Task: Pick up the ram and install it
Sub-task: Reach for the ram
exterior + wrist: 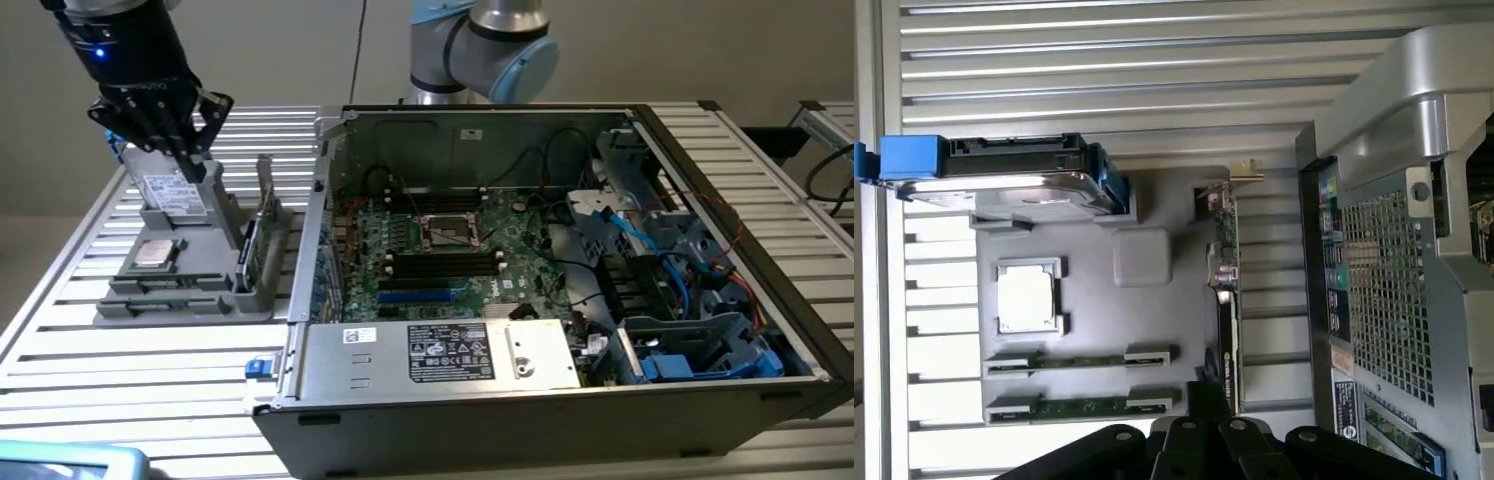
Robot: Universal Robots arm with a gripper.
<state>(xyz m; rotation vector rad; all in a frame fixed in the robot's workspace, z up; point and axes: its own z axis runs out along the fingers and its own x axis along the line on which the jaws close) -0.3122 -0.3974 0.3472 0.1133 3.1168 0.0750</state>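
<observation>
End effector [183,152] hangs closed near the ram [1082,406] (thin green stick).

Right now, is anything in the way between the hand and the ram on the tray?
Nothing visible does. The shut hand hangs above the gray tray, and both ram sticks lie uncovered in it. The upright card stands beside them, not over them.

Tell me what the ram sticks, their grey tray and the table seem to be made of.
Ram sticks: green circuit board, matte, with small parts showing. Grey tray: probably moulded or printed plastic, dull even grey with no glints. Table: likely aluminium, pale ribbed slats with bright reflections.
</observation>
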